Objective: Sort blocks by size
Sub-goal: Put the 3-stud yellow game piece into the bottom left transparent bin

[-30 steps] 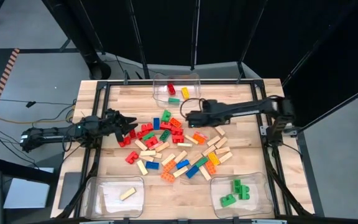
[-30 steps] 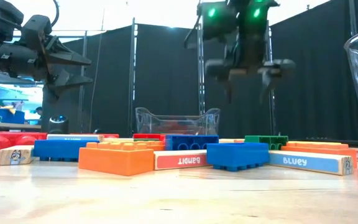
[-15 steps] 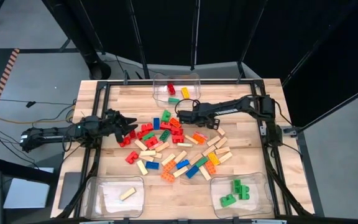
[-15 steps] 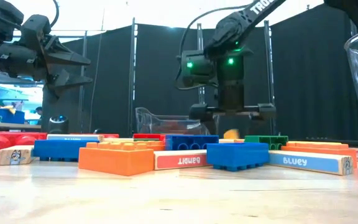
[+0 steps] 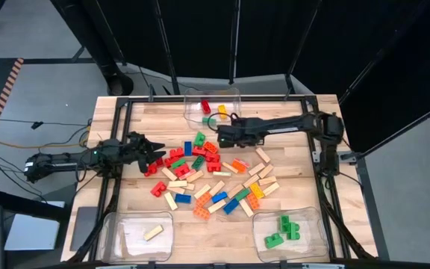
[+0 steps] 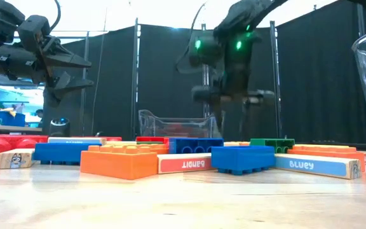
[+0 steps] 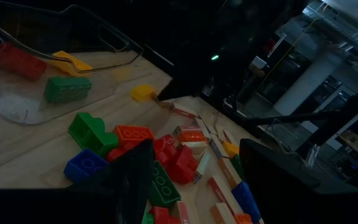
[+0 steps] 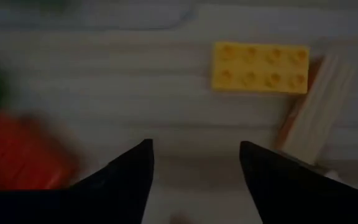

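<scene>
The bench [image 5: 290, 119] carries three clear bins: one at 12 o'clock [image 5: 234, 96] with a few bricks, one at 7 o'clock [image 5: 125, 224] with a single tan bar, one at 5 o'clock [image 5: 312, 228] with green bricks. The blocks [image 5: 207, 175] lie mostly unsorted in a heap at the bench's centre.

The right arm reaches in from 3 o'clock, and the right tool [image 5: 221, 134] hangs above the heap's 12 o'clock edge, fingers spread with nothing between them. Its wrist view looks down on a yellow brick [image 8: 261, 67] lying flat, studs up, touching a tan bar [image 8: 316, 102] on one side, with a red brick [image 8: 23, 146] well apart on the other.

Judged from this, the step in hand is picking one block from that edge. To do it well:
- Centre the fingers over the yellow brick, which now sits off to one side of the gap.
- Close across its short sides.
- Keep the finger near the tan bar from catching the bar.
- Come straight down, so neighbours stay put.

The left tool [image 5: 155, 146] waits at 9 o'clock beside the heap, fingers spread and empty.
</scene>
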`<state>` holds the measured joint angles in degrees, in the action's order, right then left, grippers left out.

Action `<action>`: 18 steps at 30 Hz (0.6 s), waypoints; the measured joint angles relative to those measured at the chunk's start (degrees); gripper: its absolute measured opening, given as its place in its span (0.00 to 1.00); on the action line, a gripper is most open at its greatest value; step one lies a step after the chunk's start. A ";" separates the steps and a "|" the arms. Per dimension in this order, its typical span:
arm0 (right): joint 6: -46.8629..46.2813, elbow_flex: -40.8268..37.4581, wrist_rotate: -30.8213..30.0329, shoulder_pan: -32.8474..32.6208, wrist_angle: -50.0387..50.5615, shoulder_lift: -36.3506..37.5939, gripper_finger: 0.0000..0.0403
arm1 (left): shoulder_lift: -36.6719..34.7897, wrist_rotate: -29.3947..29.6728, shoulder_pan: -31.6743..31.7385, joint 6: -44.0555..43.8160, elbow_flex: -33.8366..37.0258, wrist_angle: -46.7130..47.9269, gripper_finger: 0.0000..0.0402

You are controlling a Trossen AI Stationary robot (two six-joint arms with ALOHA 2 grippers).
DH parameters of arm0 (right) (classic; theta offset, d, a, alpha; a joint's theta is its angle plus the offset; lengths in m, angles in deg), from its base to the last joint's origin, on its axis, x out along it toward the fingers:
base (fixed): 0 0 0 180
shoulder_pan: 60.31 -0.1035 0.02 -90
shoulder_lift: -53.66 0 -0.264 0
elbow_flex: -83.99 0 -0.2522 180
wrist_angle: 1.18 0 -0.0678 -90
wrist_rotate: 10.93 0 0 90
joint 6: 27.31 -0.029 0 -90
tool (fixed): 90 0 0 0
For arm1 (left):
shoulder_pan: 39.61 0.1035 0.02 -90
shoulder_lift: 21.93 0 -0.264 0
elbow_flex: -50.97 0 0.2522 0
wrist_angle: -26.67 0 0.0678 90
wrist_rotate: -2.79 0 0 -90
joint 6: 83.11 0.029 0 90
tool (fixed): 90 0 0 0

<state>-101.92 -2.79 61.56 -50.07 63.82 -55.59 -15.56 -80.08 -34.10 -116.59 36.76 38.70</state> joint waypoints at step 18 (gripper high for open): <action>22.10 -0.16 2.92 3.83 10.97 4.98 0.16 | 0.02 0.09 0.01 -0.10 -0.01 0.01 0.61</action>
<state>-79.82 -2.95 64.48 -46.24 74.79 -50.62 -15.54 -79.99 -34.09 -116.70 36.75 38.71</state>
